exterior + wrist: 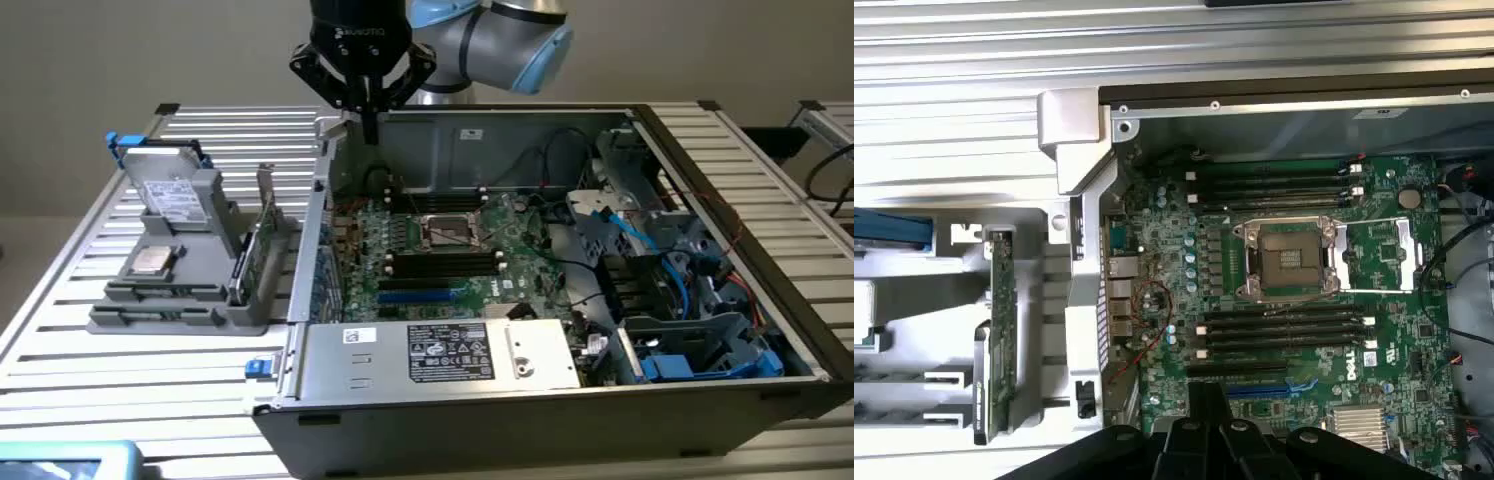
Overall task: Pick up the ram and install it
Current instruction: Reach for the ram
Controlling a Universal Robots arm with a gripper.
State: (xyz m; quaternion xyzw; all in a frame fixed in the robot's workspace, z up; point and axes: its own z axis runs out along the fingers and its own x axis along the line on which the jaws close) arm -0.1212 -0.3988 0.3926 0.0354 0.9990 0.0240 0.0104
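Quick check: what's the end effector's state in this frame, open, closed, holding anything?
End effector: closed, nothing visibly held, hovering over the open grey metal computer case.

One end effector (370, 132), one computer case (534, 425), one motherboard (1184, 270) (one processor socket (1291, 258)), one gray holder (174, 315).

Thin ram (243, 265), on edge, in holder (174, 320)
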